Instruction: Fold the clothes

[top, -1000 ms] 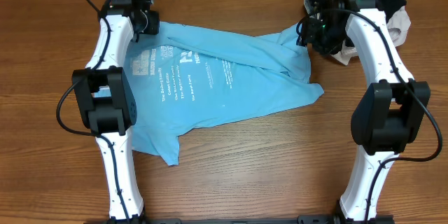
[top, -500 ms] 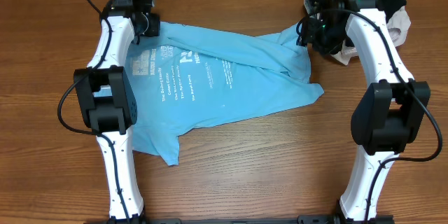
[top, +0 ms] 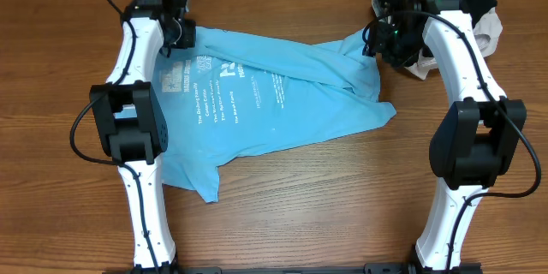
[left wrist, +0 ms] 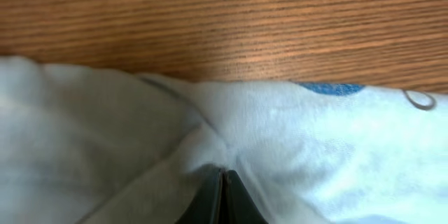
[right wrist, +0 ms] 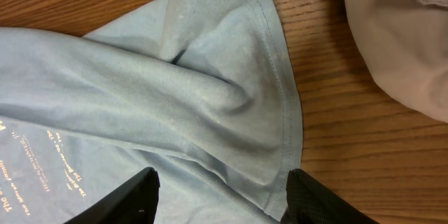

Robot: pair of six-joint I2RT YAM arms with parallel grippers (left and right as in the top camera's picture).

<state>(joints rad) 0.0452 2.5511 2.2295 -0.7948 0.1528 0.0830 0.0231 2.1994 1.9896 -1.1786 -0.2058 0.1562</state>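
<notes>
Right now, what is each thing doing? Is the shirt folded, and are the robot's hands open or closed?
blue T-shirt: spread out and wrinkly on the table, not folded yet.
left gripper: shut, pinching the shirt's edge.
right gripper: open, fingers apart over the shirt's other end.
beige garment: crumpled in a heap beside the shirt, nothing gripping it.

Bright even light, soft shadows; left wrist view blurry w/ T-shirt [left wrist: 315, 147] washed out.

Brown wood-grain table [top: 300, 214] fills the view, evenly lit.
</notes>
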